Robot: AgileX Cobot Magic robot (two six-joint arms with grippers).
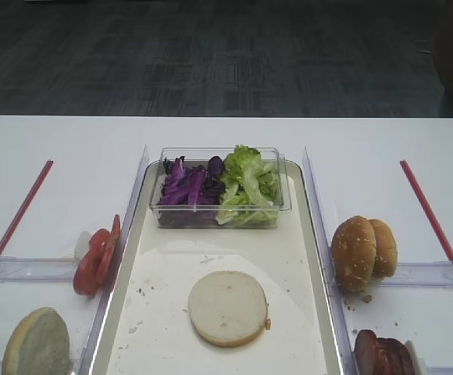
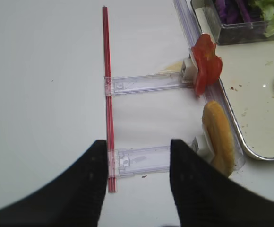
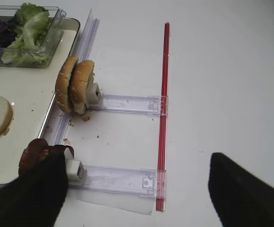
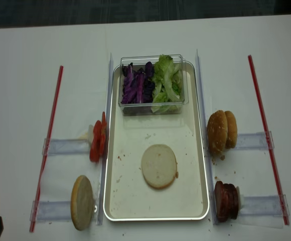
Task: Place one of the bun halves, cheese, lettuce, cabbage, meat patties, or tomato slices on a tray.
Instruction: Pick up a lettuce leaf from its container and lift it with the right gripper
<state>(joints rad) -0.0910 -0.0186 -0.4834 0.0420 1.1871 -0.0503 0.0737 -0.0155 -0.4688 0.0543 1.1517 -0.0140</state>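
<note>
One long silver tray lies in the middle of the white table, and on its crumb-speckled surface lies one pale bun half, flat face up, near the tray's middle. Four bun halves show in all: that pale disc, one standing on edge in the near left holder, and two sesame-seeded domes standing side by side against the tray's right rim. At the tray's far end sits one clear plastic tub, with dark purple shredded cabbage in its left part and ruffled light-green lettuce in its right. A few thin red tomato slices stand upright just left of the tray; how many cannot be told. Dark reddish-brown meat patties stand on edge near the tray's right front corner, about three of them. Two red rods run along the outer sides. The right gripper hangs over the table beside the patties with its jaws spread wide and nothing between them. The left gripper hovers over the near left holder, jaws apart and empty.
</note>
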